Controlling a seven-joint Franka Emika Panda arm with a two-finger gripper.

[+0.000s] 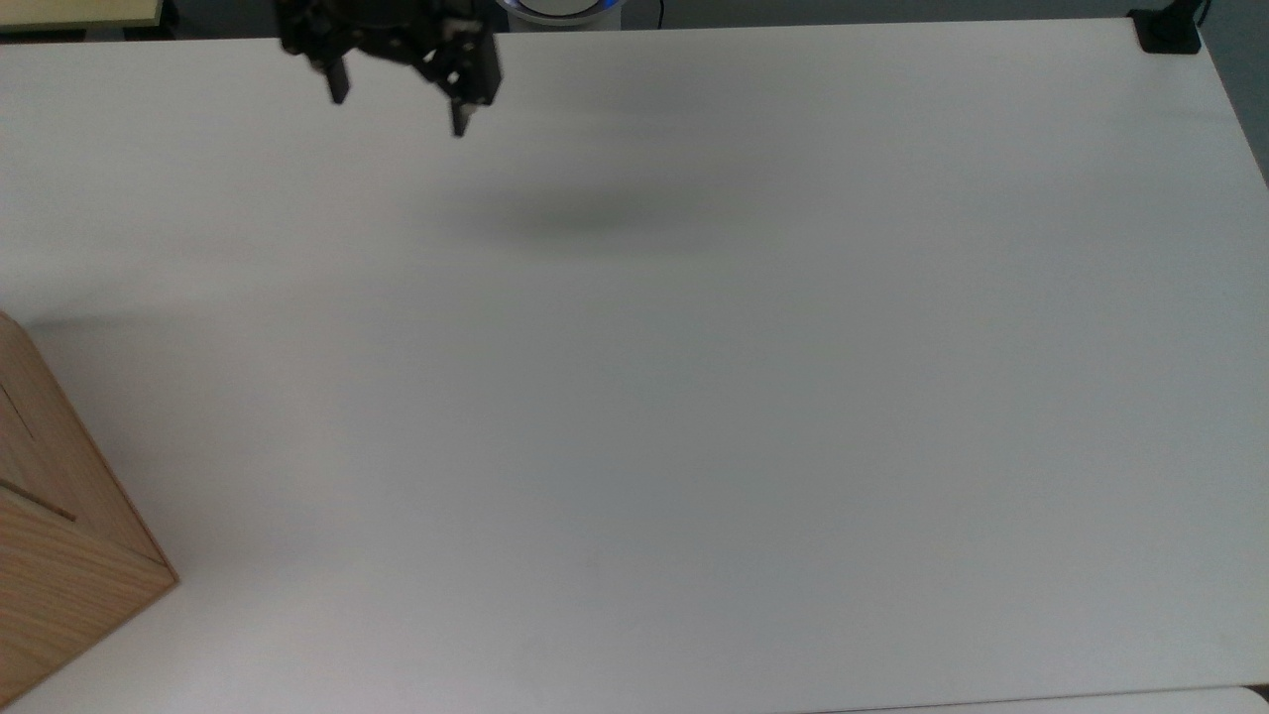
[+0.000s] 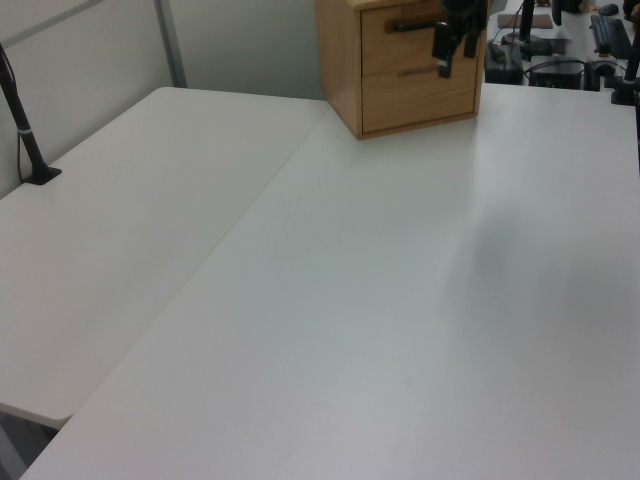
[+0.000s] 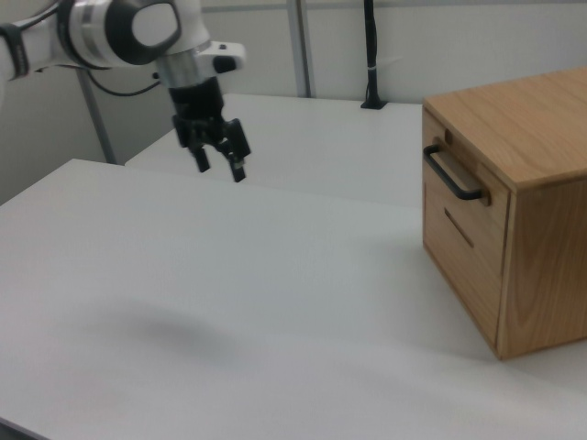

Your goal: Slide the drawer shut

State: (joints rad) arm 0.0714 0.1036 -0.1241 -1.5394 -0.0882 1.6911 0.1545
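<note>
The light pine-wood drawer (image 3: 456, 174) with its black U-shaped bar handle (image 3: 450, 176) sits at the top of the plain wooden cabinet (image 3: 523, 206), which stands at the right view's right on the white tabletop (image 3: 257, 302). Its front panel looks flush, or very nearly flush, with the cabinet face, so I judge the slide to be essentially done; in the left view the panel (image 2: 405, 30) also lies level with the lower front beneath it.

The black two-finger gripper (image 3: 218, 158) hangs in the air well apart from the cabinet, at the right view's left, with its fingers spread wide and holding nothing. In the top view it (image 1: 397, 94) is near the far edge of the tabletop.

If any gap remains, the sound way to finish is to come back level with the panel, set the fingers against the wood just beside the handle rather than on it, and push straight along the rails. An off-centre or angled push could bind the drawer or shove the whole cabinet along the smooth tabletop.
</note>
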